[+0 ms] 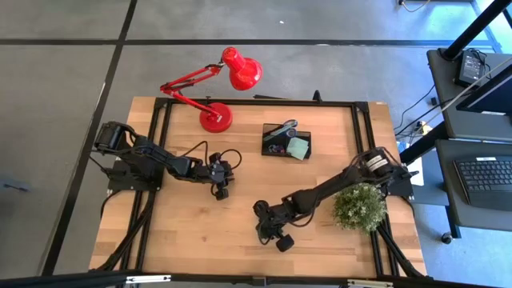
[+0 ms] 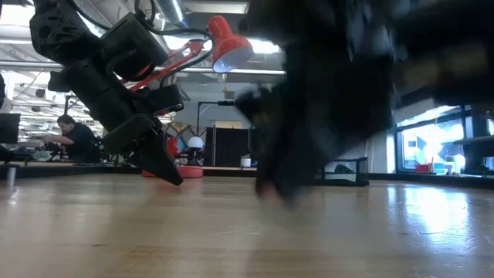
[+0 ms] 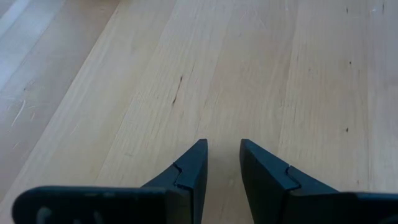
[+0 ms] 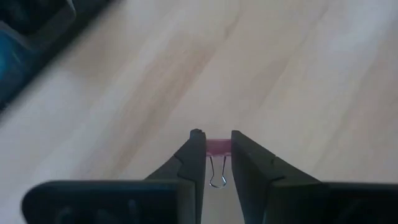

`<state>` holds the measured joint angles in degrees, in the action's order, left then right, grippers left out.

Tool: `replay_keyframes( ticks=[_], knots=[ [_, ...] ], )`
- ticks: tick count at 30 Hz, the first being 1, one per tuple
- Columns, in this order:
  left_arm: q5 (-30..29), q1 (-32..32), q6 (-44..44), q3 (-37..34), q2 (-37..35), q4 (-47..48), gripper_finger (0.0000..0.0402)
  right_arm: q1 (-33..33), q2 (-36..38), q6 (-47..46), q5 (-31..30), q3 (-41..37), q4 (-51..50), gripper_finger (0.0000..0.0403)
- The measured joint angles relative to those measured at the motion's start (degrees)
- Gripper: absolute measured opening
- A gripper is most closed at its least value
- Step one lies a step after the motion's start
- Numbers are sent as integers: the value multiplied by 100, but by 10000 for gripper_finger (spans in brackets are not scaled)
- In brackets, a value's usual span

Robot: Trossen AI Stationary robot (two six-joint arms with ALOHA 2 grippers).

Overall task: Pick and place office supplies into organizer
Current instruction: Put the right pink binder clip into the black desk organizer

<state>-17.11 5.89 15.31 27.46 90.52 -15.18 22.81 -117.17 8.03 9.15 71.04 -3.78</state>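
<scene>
Near the table's front edge, well in front of the organizer (image 1: 287, 141), my right gripper (image 1: 262, 232) pinches one small pink binder clip (image 4: 217, 148) between its two fingers, the clip's wire loop hanging down between them just over the wood. My left gripper (image 1: 222, 192) hovers left of the organizer, its two fingers (image 3: 189, 171) a narrow gap apart with nothing between them. Inside the one black organizer I count one pale green sticky-note pad (image 1: 298, 148), with blue-handled scissors (image 1: 284, 130) behind it. One red desk lamp (image 1: 216, 117) stands to the organizer's left and one green plant (image 1: 359, 206) to its front right. One wooden table (image 1: 192, 240) carries it all.
</scene>
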Motion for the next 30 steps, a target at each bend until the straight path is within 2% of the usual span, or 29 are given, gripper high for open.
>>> replay_keyframes(
  ticks=[3,7,11,14,18,25,30],
  knots=[
    [1,1,0,0,0,0,88,-11,401,-113,-360,210,-565,66],
    [-1,2,0,0,0,7,88,-145,850,-345,-1263,378,-1569,68],
    [1,2,0,1,0,8,88,-396,1320,-550,-2157,527,-2480,69],
    [-1,1,0,2,0,12,88,-723,1478,-754,-2584,539,-3118,69],
    [-2,0,0,2,-2,-1,88,-1310,1492,-912,-2815,541,-3581,69],
    [-2,0,-44,2,-2,-12,88,-2296,1169,-790,-2816,542,-3470,70],
    [5,1,-376,2,-2,-559,88,-2747,1042,-778,-2824,540,-3473,66]
  ],
)
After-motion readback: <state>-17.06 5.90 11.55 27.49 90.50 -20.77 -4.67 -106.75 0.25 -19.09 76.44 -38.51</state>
